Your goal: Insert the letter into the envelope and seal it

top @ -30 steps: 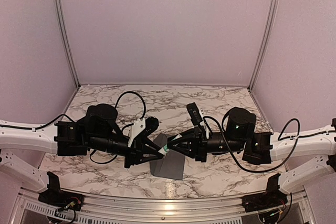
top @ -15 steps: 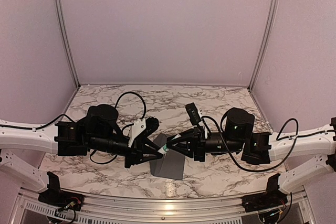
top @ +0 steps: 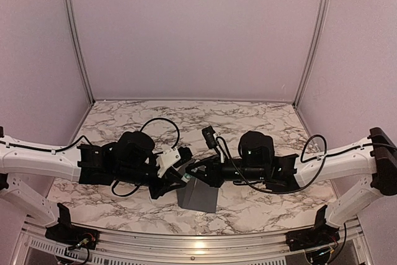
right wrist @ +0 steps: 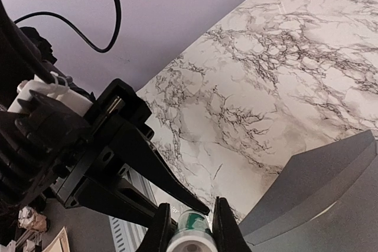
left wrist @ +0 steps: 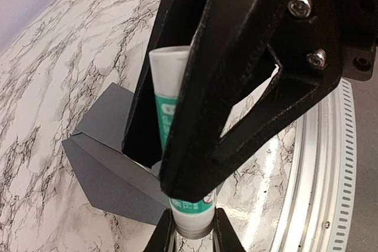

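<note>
Marble-patterned table (top: 260,122) is bounded at its near edge by a metal rail (top: 198,240). Just inside the rail, at centre, the envelope (top: 200,198) lies on the marble. It is dark grey, and one panel is angled against the other along a crease.

Directly above the envelope the two arms meet tip to tip. The left gripper (left wrist: 192,237) is closed down to a narrow gap, its fingers pinching the white end of a white-and-green tube (left wrist: 171,69). The right gripper (right wrist: 190,228) is likewise nearly closed, its fingers clamped on either side of the tube's other end. The tube is held clear of the envelope, spanning both grippers.

Beyond lies bare marble, then plain lilac walls (top: 198,29).
</note>
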